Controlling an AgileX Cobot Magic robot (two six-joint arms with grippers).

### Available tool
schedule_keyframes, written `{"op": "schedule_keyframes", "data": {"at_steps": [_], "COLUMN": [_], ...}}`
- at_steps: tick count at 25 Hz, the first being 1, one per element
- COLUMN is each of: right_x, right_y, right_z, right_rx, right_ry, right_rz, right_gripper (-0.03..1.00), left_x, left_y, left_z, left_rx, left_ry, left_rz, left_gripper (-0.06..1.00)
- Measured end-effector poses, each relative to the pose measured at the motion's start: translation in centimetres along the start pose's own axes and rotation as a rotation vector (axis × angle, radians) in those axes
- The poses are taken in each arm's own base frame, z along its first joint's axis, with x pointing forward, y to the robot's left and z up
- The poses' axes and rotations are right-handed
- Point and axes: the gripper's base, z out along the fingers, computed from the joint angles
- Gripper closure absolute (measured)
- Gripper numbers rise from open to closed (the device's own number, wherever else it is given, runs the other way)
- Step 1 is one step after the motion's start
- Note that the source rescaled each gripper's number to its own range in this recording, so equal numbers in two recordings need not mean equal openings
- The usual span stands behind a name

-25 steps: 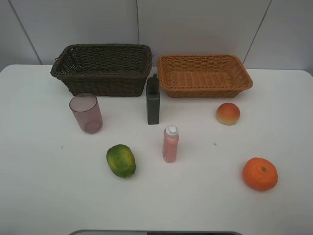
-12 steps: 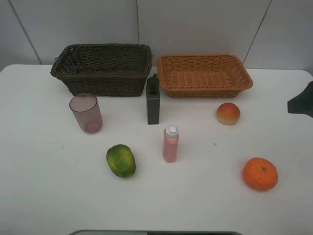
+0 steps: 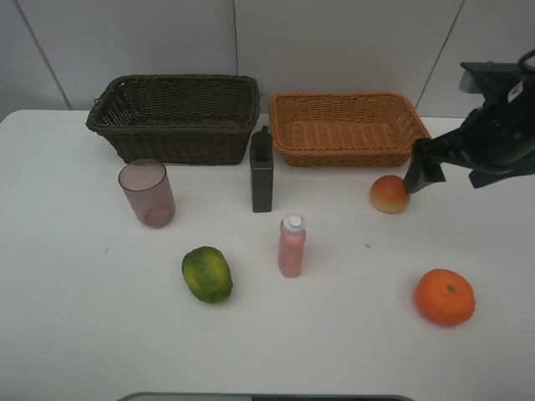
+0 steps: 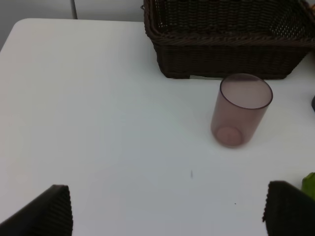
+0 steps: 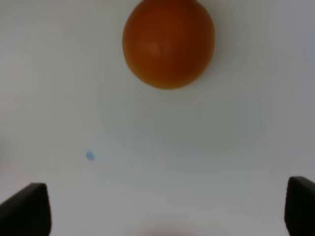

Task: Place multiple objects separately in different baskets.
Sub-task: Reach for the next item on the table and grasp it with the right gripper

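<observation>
Two baskets stand at the back: a dark brown basket [image 3: 175,88] [image 4: 221,39] and an orange-tan basket [image 3: 351,98]. In front of them stand a mauve cup [image 3: 147,194] [image 4: 241,110], a dark grey bottle [image 3: 262,175] and a pink bottle [image 3: 291,246]. A green fruit [image 3: 206,273], a peach [image 3: 387,194] and an orange [image 3: 444,296] [image 5: 168,44] lie on the table. My right gripper [image 3: 447,180] [image 5: 167,211] hovers open just right of the peach, holding nothing. My left gripper [image 4: 170,216] is open and empty, short of the cup, and is outside the exterior high view.
The white table [image 3: 67,317] meets a grey panelled wall at the back. A small dark speck [image 3: 366,246] marks the tabletop between the pink bottle and the orange. The edge of the green fruit [image 4: 309,184] shows beside one left fingertip.
My right arm has come in from the right edge and now hangs over the table beside the peach. None of the objects has moved.
</observation>
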Motion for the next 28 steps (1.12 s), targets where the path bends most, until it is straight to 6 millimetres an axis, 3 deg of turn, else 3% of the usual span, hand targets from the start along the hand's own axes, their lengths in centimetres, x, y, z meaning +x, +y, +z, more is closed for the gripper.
{"op": "schedule_keyframes", "data": {"at_steps": [4,11,19,28], "right_x": [-2.5,-4.8,-5.8,-6.0], "right_y": [0.1,0.2,0.2,0.2], "right_z": [2.0,6.3,9.0,12.2], "right_rx": [0.002,0.005,0.003,0.009], "right_ry": [0.034,0.079,-0.006,0.04], "right_rz": [0.018,0.034,0.05,0.071], "right_gripper": [-0.03,-0.03,-0.03,-0.03], "left_x": [0.0,0.0,0.0,0.0], "left_y": [0.0,0.0,0.0,0.0], "left_z": [0.0,0.0,0.0,0.0], "left_rx": [0.0,0.0,0.0,0.0], "left_ry": [0.0,0.0,0.0,0.0], "left_rz": [0.0,0.0,0.0,0.0], "left_gripper": [-0.05,-0.05,-0.05,-0.05]}}
